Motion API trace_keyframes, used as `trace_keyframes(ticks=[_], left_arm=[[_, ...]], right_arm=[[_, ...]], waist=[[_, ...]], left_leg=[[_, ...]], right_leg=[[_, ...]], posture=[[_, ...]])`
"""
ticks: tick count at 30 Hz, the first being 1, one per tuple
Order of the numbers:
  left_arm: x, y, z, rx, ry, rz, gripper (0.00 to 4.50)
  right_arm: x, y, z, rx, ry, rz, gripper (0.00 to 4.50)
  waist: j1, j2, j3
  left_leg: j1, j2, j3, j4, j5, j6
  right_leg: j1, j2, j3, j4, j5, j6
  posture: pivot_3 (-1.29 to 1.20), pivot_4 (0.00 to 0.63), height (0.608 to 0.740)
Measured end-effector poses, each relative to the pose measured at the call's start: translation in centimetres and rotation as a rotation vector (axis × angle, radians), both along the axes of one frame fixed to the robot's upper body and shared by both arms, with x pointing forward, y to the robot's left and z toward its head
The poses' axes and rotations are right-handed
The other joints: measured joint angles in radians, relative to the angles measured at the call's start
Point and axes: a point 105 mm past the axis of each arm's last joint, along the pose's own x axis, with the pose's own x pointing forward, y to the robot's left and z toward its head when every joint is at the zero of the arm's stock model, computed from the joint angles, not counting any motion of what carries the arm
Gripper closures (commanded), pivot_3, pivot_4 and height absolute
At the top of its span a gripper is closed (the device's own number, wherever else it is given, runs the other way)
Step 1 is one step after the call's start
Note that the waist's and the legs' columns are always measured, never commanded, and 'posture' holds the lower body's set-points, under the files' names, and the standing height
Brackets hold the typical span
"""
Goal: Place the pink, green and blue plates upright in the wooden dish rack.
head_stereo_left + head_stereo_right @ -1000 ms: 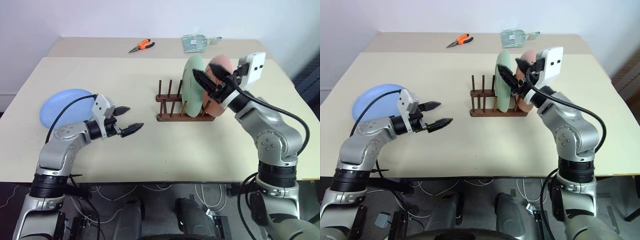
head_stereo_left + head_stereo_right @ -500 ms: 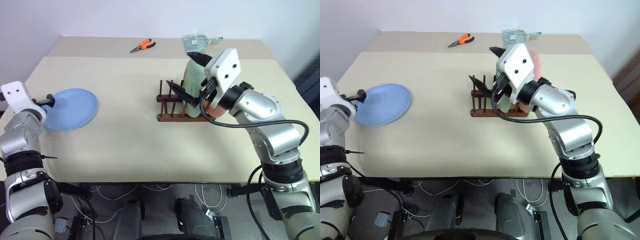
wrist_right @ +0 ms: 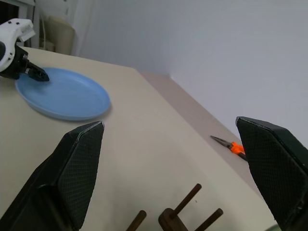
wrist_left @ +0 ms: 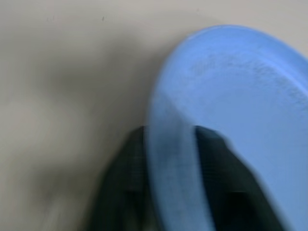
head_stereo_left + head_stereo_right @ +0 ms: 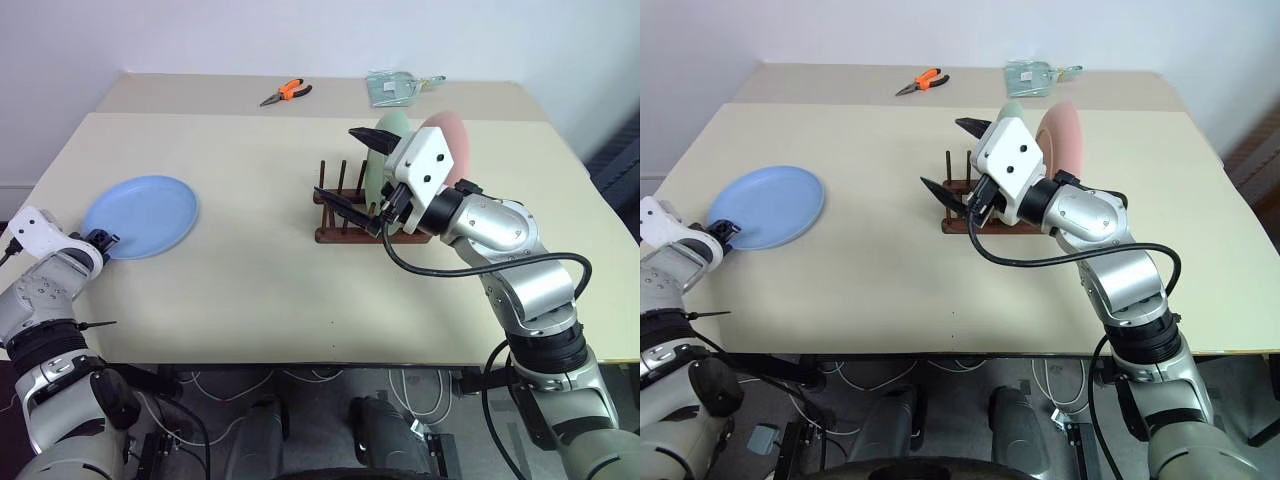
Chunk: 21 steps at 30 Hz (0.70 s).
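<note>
The blue plate (image 5: pixel 142 214) lies flat at the table's left side. My left gripper (image 5: pixel 104 240) is closing on its near-left rim, which runs between the two fingers (image 4: pixel 122 183) in the left wrist view. The wooden dish rack (image 5: pixel 338 207) stands at mid-table. The green plate (image 5: pixel 386 135) and the pink plate (image 5: pixel 452 135) stand upright in its right slots, partly hidden by my right hand. My right gripper (image 5: pixel 350 168) hovers open over the rack's left pegs (image 3: pixel 187 204), holding nothing.
Orange-handled pliers (image 5: pixel 286 92) and a clear plastic bag (image 5: pixel 395 85) lie on the far table section. A seam separates that section from the near one. Bare tabletop stretches between the blue plate and the rack.
My left arm swung left from mid-table to the blue plate's rim and is closing on it. My right gripper drew back from the racked plates toward the left pegs, opening wider.
</note>
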Motion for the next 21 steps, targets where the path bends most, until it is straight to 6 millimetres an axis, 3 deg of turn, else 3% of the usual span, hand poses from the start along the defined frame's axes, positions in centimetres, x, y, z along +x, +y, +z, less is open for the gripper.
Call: trace_keyframes(ticks=[3, 7, 11, 13, 16, 19, 21], left_arm=[[1.5, -2.8, 3.4, 0.092, -0.147, -0.135, 4.39], [3.5, -9.6, 9.9, 0.204, -0.381, -0.386, 4.39], [3.3, -15.5, 14.3, 0.337, -0.509, -0.594, 4.39], [2.9, -17.8, 15.1, 0.352, -0.54, -0.674, 4.39], [2.6, -19.0, 15.1, 0.334, -0.536, -0.723, 4.39], [2.3, -19.5, 15.1, 0.324, -0.535, -0.741, 4.5], [2.4, -19.6, 15.0, 0.316, -0.528, -0.738, 4.5]], right_arm=[[0.1, 0.2, -0.6, -0.058, -0.019, -0.016, 0.0], [-0.5, 2.0, -2.1, -0.177, -0.067, 0.027, 0.0], [-0.9, 4.0, -3.4, -0.293, -0.157, 0.055, 0.0], [-0.3, 4.8, -3.7, -0.345, -0.218, 0.043, 0.0], [0.9, 5.2, -4.2, -0.401, -0.281, 0.002, 0.0], [1.6, 5.7, -5.5, -0.453, -0.292, 0.003, 0.81], [1.9, 6.2, -6.0, -0.462, -0.29, 0.007, 1.72]], waist=[[0.006, -0.001, 0.0], [0.0, -0.001, 0.0], [-0.013, -0.001, 0.0], [-0.016, -0.001, 0.0], [-0.022, -0.001, 0.0], [-0.024, -0.001, 0.0], [-0.025, -0.001, 0.0]], left_leg=[[-0.001, 0.0, -0.001, 0.0, 0.0, -0.001], [-0.002, -0.001, 0.0, 0.0, 0.0, -0.001], [-0.001, -0.001, 0.001, -0.001, 0.0, -0.001], [0.0, -0.001, 0.0, -0.001, 0.0, -0.001], [0.0, -0.001, 0.0, -0.001, 0.001, -0.001], [0.0, -0.001, 0.0, -0.001, 0.001, -0.001], [0.0, -0.001, 0.0, -0.001, 0.001, -0.001]], right_leg=[[0.0, 0.0, 0.0, -0.001, 0.0, 0.0], [0.0, -0.001, 0.0, -0.003, 0.0, -0.001], [-0.001, 0.0, 0.001, -0.001, 0.0, 0.0], [-0.001, 0.0, 0.0, 0.0, 0.0, 0.0], [-0.001, 0.0, 0.0, 0.0, 0.0, 0.0], [-0.001, 0.0, 0.0, 0.0, 0.0, 0.0], [-0.001, 0.0, 0.0, 0.0, 0.0, 0.0]], posture=[[0.0, 0.15, 0.732], [0.0, 0.15, 0.732], [0.0, 0.15, 0.732], [0.0, 0.15, 0.732], [0.0, 0.15, 0.732], [0.0, 0.15, 0.732], [0.0, 0.15, 0.732]])
